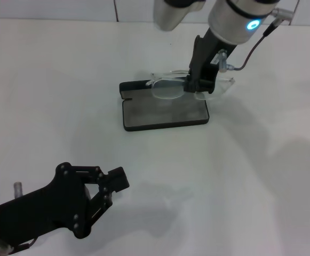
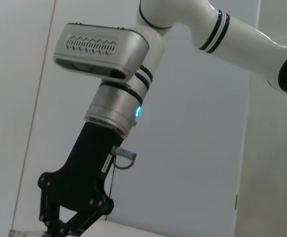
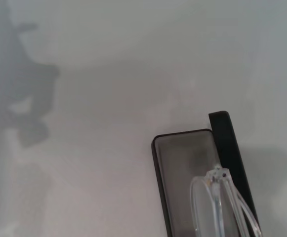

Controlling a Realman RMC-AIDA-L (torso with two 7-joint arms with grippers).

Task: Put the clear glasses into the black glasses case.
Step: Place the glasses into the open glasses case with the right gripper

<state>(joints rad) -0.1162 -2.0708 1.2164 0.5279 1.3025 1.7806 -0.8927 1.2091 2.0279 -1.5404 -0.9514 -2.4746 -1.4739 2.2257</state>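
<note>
Head view shows the right hand (image 1: 196,85) pinching the clear glasses (image 1: 168,88) at about the middle of the frame and holding them just above the black glasses case (image 1: 165,114). The case lies open on the white surface (image 1: 48,90), grey lining up, with its lid (image 1: 136,87) at the far edge. The glasses hang over the far part of the case, close to the lid; one lens sits above the lining, while the other end of the frame reaches out past the case's right end. The frame does not yet touch the case.

From the right wrist view, a lens (image 3: 207,207) and clear temple arms (image 3: 242,207) hover over the grey tray (image 3: 185,173), so the glasses are carried but not yet seated.

Judging by this, the step in hand is the placing: the carry looks nearly done and the lowering remains. The next move likely calls for shifting the glasses toward the case's left end so the whole frame lies within the rim, then easing them down onto the lining before letting go.

The left hand (image 1: 109,186) rests well apart from the case, near the surface's front edge, fingers nearly closed and holding nothing.
</note>
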